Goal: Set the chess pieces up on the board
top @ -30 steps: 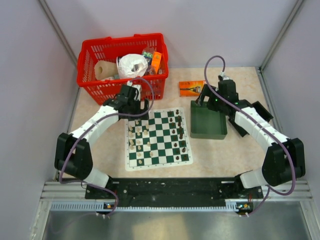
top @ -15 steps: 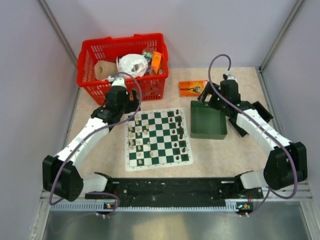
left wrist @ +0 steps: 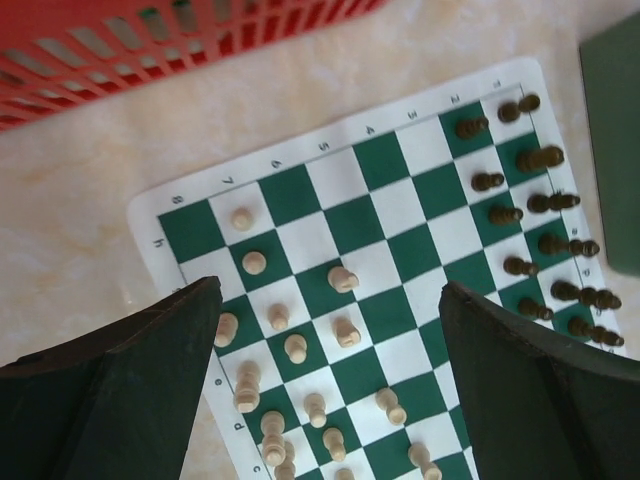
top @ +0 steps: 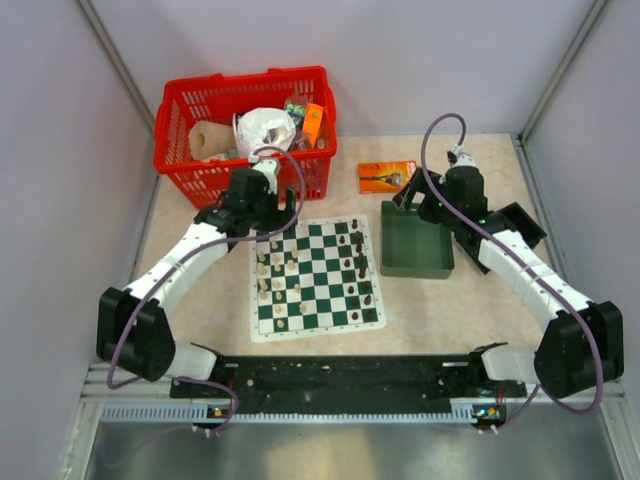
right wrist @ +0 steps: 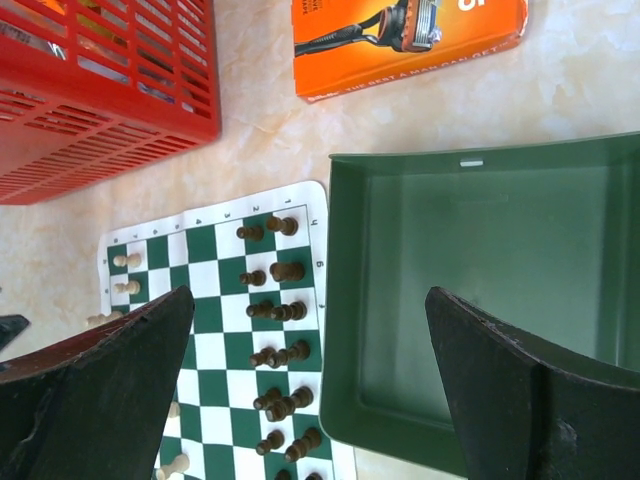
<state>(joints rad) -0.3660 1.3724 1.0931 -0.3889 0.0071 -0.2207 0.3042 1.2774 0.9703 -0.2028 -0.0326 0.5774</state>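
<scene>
Whereas the left gripper (top: 268, 212) is seen pulled toward the red basket (top: 200, 165) half a second earlier, it is now brought back over the 11 o'clock corner of the board (top: 315, 328), close to where it is shown a full second ago. Its jaws are spread wide, and nothing is held between them in the left wrist view. The right gripper (top: 412, 195) is shifted only slightly and is held above the 11 o'clock corner of the green tray (right wrist: 480, 250), which is seen bare inside. Its jaws are likewise spread wide and nothing is carried.

No piece is seen to be moved across the three overhead pictures. The cream pieces (left wrist: 295, 347) are scattered over several files on the 9 o'clock side of the board, not yet drawn into two ranks. The dark pieces (left wrist: 540, 158) are lined in two rough columns along the 3 o'clock edge. An orange razor pack (top: 385, 176) is left at 1 o'clock, off the board.

This retreat and return is judged a repositioning, not a placement: no progress is added, and the cream side is taken to be the work outstanding. A descent onto one stray cream piece is probably called for next.
</scene>
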